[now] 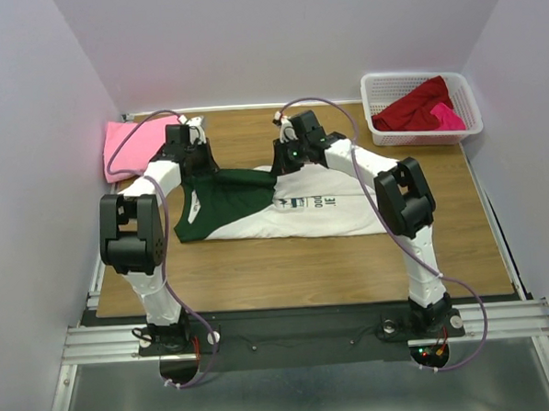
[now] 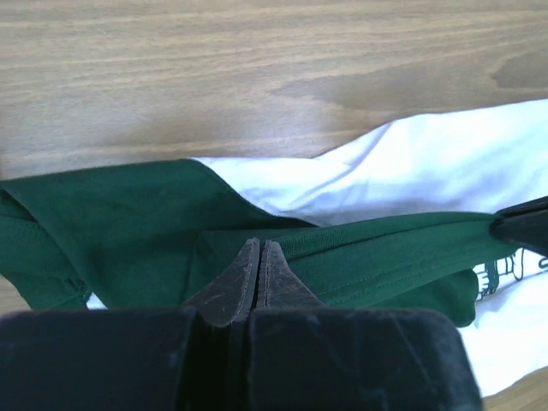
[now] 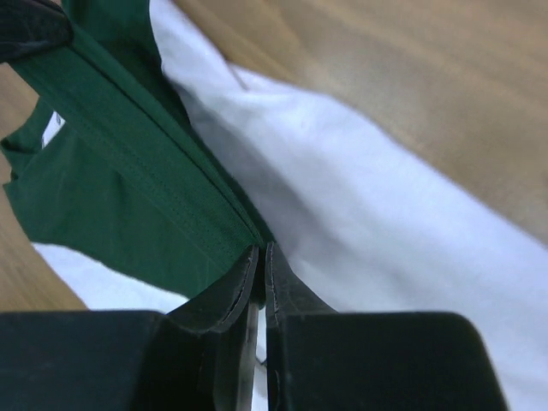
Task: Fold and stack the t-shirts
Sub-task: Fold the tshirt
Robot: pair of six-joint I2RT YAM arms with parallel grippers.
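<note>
The white t-shirt point(image 1: 326, 219) lies across the middle of the desk point(image 1: 287, 269), spread lengthwise from left to right. Its dark green sleeve point(image 1: 226, 203) is folded inward over the white body. A strip of black print point(image 1: 316, 201) shows just right of the green, too small to read from above.

Both arms reach over to the shirt's far edge. The left gripper point(image 2: 259, 250) has its jaws clenched together on the hem of the green cloth. The right gripper point(image 3: 261, 253) is pressed shut the same way, nipping the same green hem further along. Between the two, the hem runs as a taut, straight band, raised a little off the white fabric beneath. Each wrist view catches the other gripper's dark tip at the end of that band.

In the far left corner of the desk a pink t-shirt point(image 1: 129, 144) lies folded flat, near the left gripper but clear of the white shirt. In the far right corner stands a white lattice basket point(image 1: 415, 73), with a dark red t-shirt point(image 1: 417, 106) bunched inside and a magenta t-shirt point(image 1: 448, 116) tucked against it on the right.
</note>
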